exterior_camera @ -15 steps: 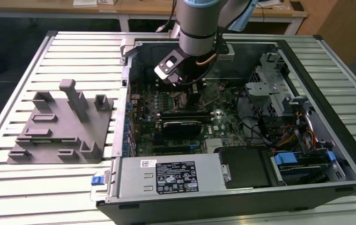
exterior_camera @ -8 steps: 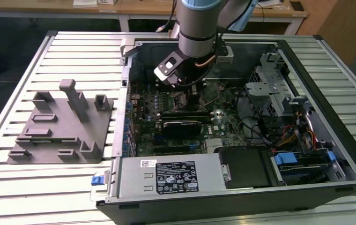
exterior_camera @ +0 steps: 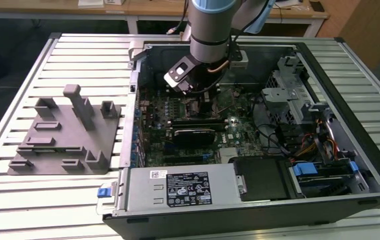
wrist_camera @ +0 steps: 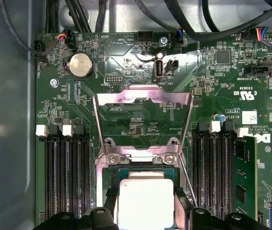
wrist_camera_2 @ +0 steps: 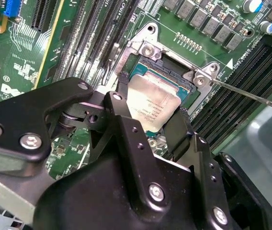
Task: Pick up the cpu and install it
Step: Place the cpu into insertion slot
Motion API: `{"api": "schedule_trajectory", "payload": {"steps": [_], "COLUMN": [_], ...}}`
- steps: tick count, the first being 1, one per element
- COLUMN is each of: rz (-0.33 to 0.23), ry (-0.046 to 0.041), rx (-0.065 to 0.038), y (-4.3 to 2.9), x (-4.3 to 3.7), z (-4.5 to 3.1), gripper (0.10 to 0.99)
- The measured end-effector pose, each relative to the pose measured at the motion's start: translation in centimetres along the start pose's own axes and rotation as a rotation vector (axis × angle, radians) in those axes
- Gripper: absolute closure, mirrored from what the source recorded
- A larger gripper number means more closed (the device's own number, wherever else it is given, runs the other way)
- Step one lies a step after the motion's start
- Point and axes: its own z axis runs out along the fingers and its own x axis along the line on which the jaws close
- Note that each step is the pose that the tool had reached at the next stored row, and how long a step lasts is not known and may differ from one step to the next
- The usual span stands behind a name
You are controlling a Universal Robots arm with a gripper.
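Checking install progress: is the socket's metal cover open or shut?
Open: in the first wrist view the metal cover stands swung back, leaving the cpu uncovered.

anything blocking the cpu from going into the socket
Nothing visible. The load plate is flipped open, the lever is swung aside, and the cpu, flanked by the fingers, sits right over the open socket.

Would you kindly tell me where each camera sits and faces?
Exterior view: off-arm, looks down into open black computer case; grey robot arm shows.
Second wrist view: wrist-mounted, slantwise at small silvery square cpu; black tool shows.
First wrist view: wrist-mounted, straight onto green motherboard; tool shows.
Shared: wrist views both show cpu.
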Motion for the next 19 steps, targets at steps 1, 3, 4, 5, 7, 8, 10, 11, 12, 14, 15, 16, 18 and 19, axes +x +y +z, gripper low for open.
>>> {"api": "schedule_trajectory", "payload": {"steps": [1, 3, 4, 5, 7, 8, 10, 11, 12, 14, 15, 16, 18, 19], "rz": [0.000, 0.000, 0.000, 0.000, 0.000, 0.000, -0.002, -0.006, -0.011, -0.020, -0.024, -0.026, -0.026, -0.026], "ry": [-0.0001, 0.0001, 0.0001, 0.0001, 0.0005, 0.0003, 0.0001, 0.0001, 0.0001, 0.0003, 0.0003, 0.0002, 0.0003, 0.0004], "rx": [0.000, 0.000, 0.000, 0.000, 0.000, 0.000, 0.000, 0.000, 0.000, 0.000, 0.000, 0.000, 0.000, 0.000], "y": [0.00, -0.01, 0.00, 0.00, -0.02, -0.04, -0.10, -0.11, -0.11, -0.11, -0.11, -0.11, -0.11, -0.11], "x": [0.00, 0.00, 0.00, 0.01, 0.06, 0.09, 0.11, 0.11, 0.12, 0.12, 0.12, 0.12, 0.12, 0.12], "z": [0.00, 0.01, 0.02, 0.02, 0.04, 0.06, 0.09, 0.11, 0.13, 0.17, 0.18, 0.18, 0.18, 0.18], "gripper": [0.545, 0.545, 0.545, 0.545, 0.545, 0.545, 0.545, 0.545, 0.545, 0.545, 0.545, 0.545, 0.545, 0.545]}}
